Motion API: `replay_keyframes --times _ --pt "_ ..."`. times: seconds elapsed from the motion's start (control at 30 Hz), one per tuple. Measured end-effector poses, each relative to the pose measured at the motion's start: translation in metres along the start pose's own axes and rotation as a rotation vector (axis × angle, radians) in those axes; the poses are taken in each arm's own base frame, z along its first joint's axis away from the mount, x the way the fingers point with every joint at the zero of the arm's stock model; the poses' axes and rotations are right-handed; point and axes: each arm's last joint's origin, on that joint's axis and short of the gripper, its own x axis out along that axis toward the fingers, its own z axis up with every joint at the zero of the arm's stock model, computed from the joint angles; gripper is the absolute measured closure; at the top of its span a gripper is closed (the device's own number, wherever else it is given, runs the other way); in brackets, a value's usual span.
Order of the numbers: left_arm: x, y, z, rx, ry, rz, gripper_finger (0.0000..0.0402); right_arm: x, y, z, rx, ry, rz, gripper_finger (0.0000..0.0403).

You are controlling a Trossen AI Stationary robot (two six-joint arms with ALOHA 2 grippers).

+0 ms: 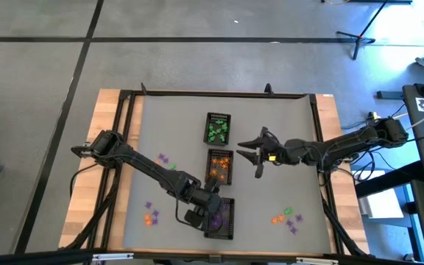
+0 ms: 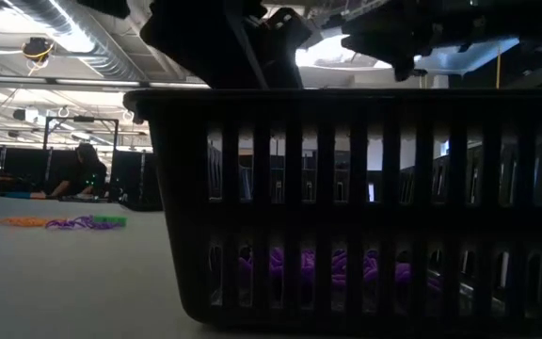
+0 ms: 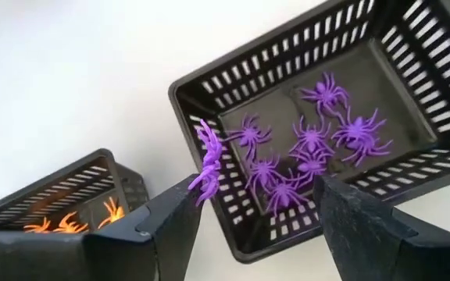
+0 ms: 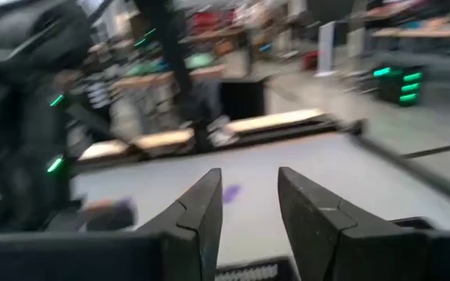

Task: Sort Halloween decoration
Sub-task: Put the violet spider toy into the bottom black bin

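Left gripper (image 3: pixel 258 211) hangs over the near tray (image 3: pixel 412 86), the black mesh one closest to the table's front edge, with its 2 dark fingers (image 3: pixel 170 226) spread wide apart. A single purple spider (image 3: pixel 207 164) clings to the tip of one finger, just above the tray's rim, touching only that finger and not pinched between the 2. Inside the tray lies a cluster of purple spiders (image 3: pixel 311 152), about 9 of them, piled on the floor of the basket. Beside it, the middle tray (image 3: pixel 61 207) shows orange spiders (image 3: pixel 73 222) through its slats.

From above, 3 black trays sit in a line down the middle of the grey table (image 1: pixel 175 121): the far one (image 1: pixel 218 129) filled with green trinkets, the middle one with orange, the near one with purple.

Right gripper (image 1: pixel 250 152) is raised above the table just beside the middle tray on its right, fingers (image 4: pixel 201 215) parted with nothing between them.

Loose trinkets lie scattered on the table: a small mixed group (image 1: pixel 287 218) of orange, green and purple near the front right, orange and purple ones (image 1: pixel 152 215) at the front left, and a few purple pieces (image 1: pixel 163 159) farther back on the left (each too small to tell its shape).
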Motion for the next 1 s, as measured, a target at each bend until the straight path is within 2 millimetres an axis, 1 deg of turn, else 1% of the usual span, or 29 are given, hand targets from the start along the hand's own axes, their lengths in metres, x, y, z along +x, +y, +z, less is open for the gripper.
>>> replay_keyframes --times 0.1,0.17,0.3,0.43,0.63,0.77,0.93,1.0 --pt "0.001 0.003 0.0 -0.02 -0.001 -0.008 0.0166 0.001 -0.003 -0.005 -0.01 0.064 0.116 0.0279" --pt "0.001 0.003 0.0 -0.028 -0.003 -0.006 0.0166 0.001 -0.001 -0.007 -0.015 0.096 0.159 0.0279" --pt "0.001 0.004 0.001 -0.095 -0.019 -0.005 0.0166 -0.003 0.012 -0.013 -0.028 0.137 0.205 0.0279" --pt "0.0 0.004 0.003 -0.213 -0.041 -0.005 0.0166 -0.007 0.035 -0.021 -0.07 0.168 0.209 0.0279" --pt "-0.001 -0.001 0.009 -0.337 -0.088 -0.015 0.0166 0.0 0.081 -0.032 -0.116 0.246 0.227 0.0279" --pt "-0.003 -0.011 0.013 -0.381 -0.116 -0.034 0.0166 0.007 0.11 -0.044 -0.126 0.307 0.244 0.0279" --pt "-0.007 -0.03 0.02 -0.421 -0.172 -0.041 0.0166 0.015 0.133 -0.062 -0.088 0.367 0.241 0.0279" --pt "-0.009 -0.038 0.021 -0.431 -0.187 -0.027 0.0166 0.018 0.142 -0.063 -0.063 0.367 0.255 0.0279"
